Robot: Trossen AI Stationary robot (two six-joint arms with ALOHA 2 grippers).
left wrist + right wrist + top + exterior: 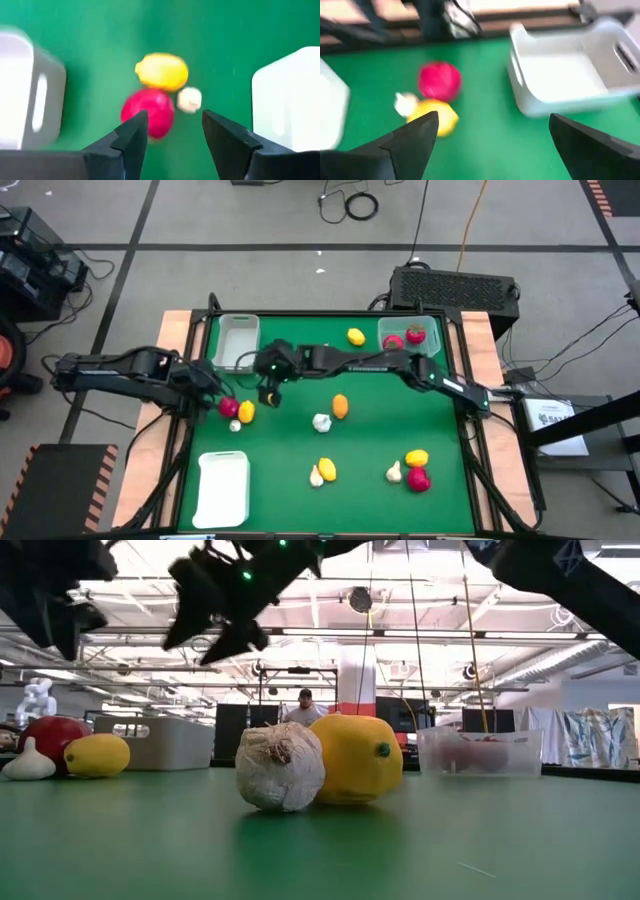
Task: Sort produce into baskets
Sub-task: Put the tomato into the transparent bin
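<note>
Landmark is the grey bin [236, 340] at the far left of the green mat [300, 435]. Left gripper [212, 383] sits just in front of the grey bin, jaws apart with nothing between them, aimed at a tight cluster just past its fingertips: red fruit [228, 408], lemon [246, 412] and a small garlic [235, 425], all three touching or nearly so. In the left wrist view the red fruit [148, 111] lies ahead of the gap between the fingers [131, 137], lemon [161, 71] beyond it, garlic [189, 98] beside both. Right gripper [270, 390] has reached across to just right of the grey bin's near corner, jaws wide apart, empty, up off the mat; its wrist view shows the same cluster plus the grey bin [570, 70], which looks empty. Clear bin [410, 335] is level with the grey bin, well to its right, with two red fruits [414, 335] inside; one lemon [356, 336] lies on the mat just on its grey-bin side. White tray [223, 485] is on the grey-bin side at the near edge. Mid-mat, right of the cluster: garlic bulb [321, 422] close to an orange fruit [341, 406]. Nearer the front edge: lemon [327, 469] with garlic [316, 477], then well right of them garlic [394, 472], lemon [417, 458] and red fruit [418, 479] grouped together. A person [304, 710] stands in the room far behind the table.
</note>
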